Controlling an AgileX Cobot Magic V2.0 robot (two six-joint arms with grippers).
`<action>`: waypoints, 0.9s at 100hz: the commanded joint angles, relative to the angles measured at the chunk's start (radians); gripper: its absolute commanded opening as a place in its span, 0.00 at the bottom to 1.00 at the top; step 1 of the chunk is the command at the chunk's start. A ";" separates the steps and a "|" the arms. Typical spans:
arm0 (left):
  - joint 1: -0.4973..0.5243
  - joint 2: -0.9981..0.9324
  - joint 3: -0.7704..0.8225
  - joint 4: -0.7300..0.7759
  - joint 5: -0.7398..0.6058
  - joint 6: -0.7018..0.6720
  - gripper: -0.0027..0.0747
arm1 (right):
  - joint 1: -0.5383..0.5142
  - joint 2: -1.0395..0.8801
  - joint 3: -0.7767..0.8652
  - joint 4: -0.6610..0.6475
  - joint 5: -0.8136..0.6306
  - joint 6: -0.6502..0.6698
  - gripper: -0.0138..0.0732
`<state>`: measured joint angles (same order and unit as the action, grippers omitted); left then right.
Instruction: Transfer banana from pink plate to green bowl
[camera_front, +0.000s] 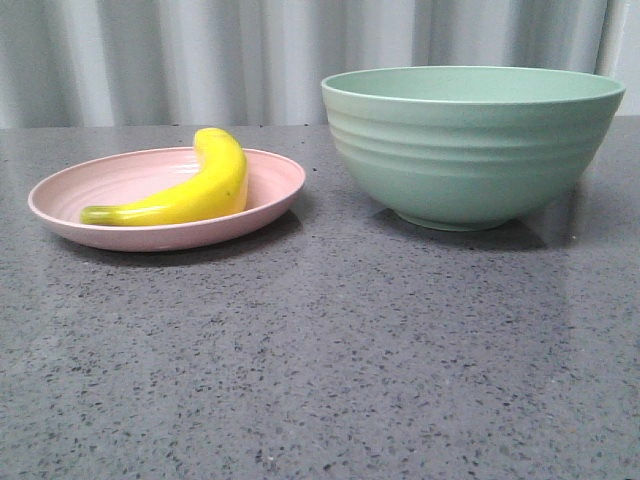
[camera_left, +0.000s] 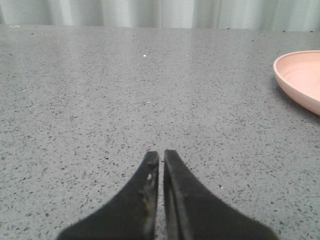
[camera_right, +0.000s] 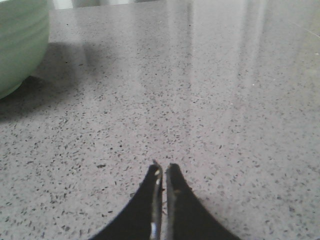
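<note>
The yellow banana (camera_front: 190, 190) lies curved on the pink plate (camera_front: 75, 190) at the left of the front view, its greenish stem end toward the plate's front left. The green bowl (camera_front: 470, 150) stands upright to the right of the plate, apart from it. Neither gripper shows in the front view. My left gripper (camera_left: 161, 155) is shut and empty, low over the table, with the plate's rim (camera_left: 300, 80) off to one side. My right gripper (camera_right: 163, 167) is shut and empty over bare table, with the bowl's ridged wall (camera_right: 20, 40) at the far corner of its view.
The grey speckled tabletop (camera_front: 330, 350) runs under everything. A pale pleated curtain (camera_front: 200, 50) hangs behind the table's far edge.
</note>
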<state>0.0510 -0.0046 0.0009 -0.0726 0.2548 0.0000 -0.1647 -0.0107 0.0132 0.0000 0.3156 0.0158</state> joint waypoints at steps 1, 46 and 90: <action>0.001 -0.032 0.027 -0.011 -0.084 0.000 0.01 | -0.003 -0.019 0.027 -0.016 -0.049 -0.006 0.07; 0.001 -0.032 0.023 -0.095 -0.323 0.000 0.01 | -0.003 -0.019 0.025 -0.016 -0.407 -0.006 0.07; 0.001 0.022 -0.153 0.007 -0.190 0.000 0.01 | 0.013 0.073 -0.132 0.023 -0.185 -0.006 0.07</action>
<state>0.0510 -0.0046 -0.0714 -0.0872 0.1205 0.0000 -0.1561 0.0054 -0.0423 0.0108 0.1573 0.0158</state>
